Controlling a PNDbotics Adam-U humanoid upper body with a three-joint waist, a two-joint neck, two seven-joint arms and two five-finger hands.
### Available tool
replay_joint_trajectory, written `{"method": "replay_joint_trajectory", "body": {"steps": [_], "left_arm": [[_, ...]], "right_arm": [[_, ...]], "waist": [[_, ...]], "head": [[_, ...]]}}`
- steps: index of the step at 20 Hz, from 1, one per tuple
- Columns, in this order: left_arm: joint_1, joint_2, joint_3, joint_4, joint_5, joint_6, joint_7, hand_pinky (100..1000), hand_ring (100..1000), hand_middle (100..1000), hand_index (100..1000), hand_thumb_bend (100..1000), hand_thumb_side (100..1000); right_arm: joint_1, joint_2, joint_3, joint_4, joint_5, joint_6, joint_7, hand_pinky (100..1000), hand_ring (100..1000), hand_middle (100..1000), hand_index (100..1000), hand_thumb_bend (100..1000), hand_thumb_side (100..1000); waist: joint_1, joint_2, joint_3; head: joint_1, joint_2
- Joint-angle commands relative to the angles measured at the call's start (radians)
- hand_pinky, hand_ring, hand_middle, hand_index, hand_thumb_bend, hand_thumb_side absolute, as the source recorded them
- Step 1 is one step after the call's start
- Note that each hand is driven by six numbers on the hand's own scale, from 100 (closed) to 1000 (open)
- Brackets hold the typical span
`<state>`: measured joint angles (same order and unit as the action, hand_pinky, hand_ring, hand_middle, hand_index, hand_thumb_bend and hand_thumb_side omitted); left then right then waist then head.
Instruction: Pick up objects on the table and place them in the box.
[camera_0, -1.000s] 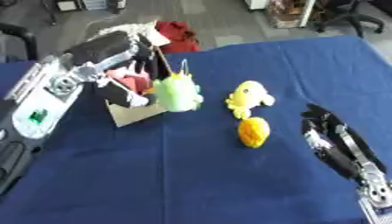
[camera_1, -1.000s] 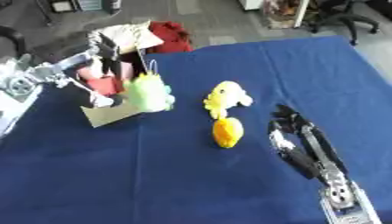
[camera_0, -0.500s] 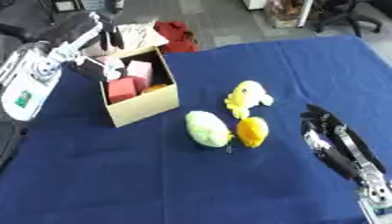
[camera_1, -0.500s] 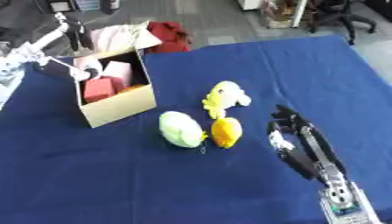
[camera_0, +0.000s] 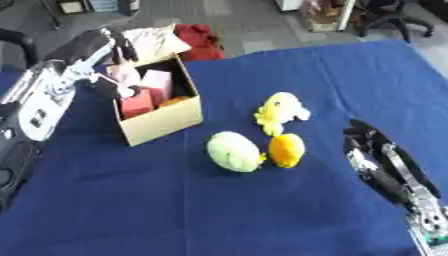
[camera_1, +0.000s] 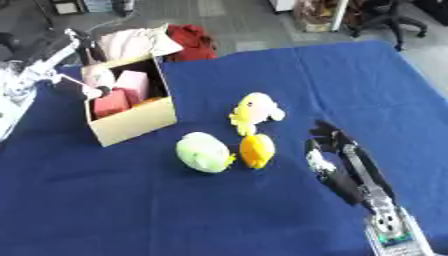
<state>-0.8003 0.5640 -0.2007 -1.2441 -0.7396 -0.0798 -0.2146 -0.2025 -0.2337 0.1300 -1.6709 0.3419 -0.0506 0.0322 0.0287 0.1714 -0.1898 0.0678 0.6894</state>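
Note:
A cardboard box (camera_0: 166, 118) stands open at the left of the blue table, with pink blocks (camera_0: 156, 83) inside. A pale green plush (camera_0: 234, 151) lies on the cloth in front of the box, touching an orange plush (camera_0: 286, 149). A yellow plush (camera_0: 278, 110) sits just behind the orange one. My left hand (camera_0: 103, 44) hovers over the box's far left corner, fingers bent, holding nothing. My right hand (camera_0: 368, 143) hovers open at the lower right, fingers pointing up, a short way right of the orange plush.
Blue cloth (camera_0: 262, 215) covers the table. Behind the box, past the table's far edge, lie a red bundle (camera_0: 199, 40) and a pale cloth (camera_0: 154, 42). Office chairs stand on the floor at the far right.
One second ago the green plush was up at the box's front corner by my left hand; it now lies on the table beside the orange plush. My left hand has drawn back to the box's left side.

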Motion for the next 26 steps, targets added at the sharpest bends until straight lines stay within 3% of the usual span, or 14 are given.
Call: {"method": "replay_joint_trajectory", "body": {"steps": [1, 6, 11, 18, 26], "left_arm": [[-0.009, 0.042, -0.024, -0.073, 0.046, -0.035, -0.038, 787, 672, 702, 774, 600, 205], [0.009, 0.052, -0.106, -0.192, 0.13, -0.114, -0.214, 825, 756, 785, 849, 718, 334], [-0.004, 0.01, -0.158, -0.189, 0.131, -0.131, -0.311, 832, 776, 810, 880, 723, 329], [-0.053, -0.125, -0.229, -0.069, 0.023, -0.203, -0.345, 837, 791, 825, 894, 697, 298], [-0.059, -0.232, -0.227, 0.073, -0.08, -0.253, -0.303, 818, 757, 793, 868, 639, 223]], "right_arm": [[-0.01, -0.009, -0.006, -0.01, 0.003, -0.004, 0.0, 842, 834, 822, 961, 100, 758], [-0.014, -0.011, -0.01, -0.012, 0.002, -0.001, -0.008, 842, 838, 825, 964, 100, 757], [-0.014, -0.008, -0.025, -0.02, -0.006, 0.006, -0.059, 842, 848, 824, 963, 100, 728], [-0.043, -0.01, -0.036, -0.047, -0.012, 0.012, -0.117, 841, 844, 817, 956, 100, 711], [-0.041, -0.006, -0.029, -0.049, -0.018, 0.012, -0.103, 841, 839, 816, 955, 100, 721]], "waist": [[-0.001, -0.029, 0.0], [-0.003, -0.028, -0.005], [-0.003, -0.03, -0.009], [-0.015, -0.029, -0.027], [-0.017, -0.022, -0.039]], "head": [[-0.003, -0.017], [-0.002, -0.018], [-0.003, -0.018], [0.006, -0.014], [0.016, -0.016]]}}
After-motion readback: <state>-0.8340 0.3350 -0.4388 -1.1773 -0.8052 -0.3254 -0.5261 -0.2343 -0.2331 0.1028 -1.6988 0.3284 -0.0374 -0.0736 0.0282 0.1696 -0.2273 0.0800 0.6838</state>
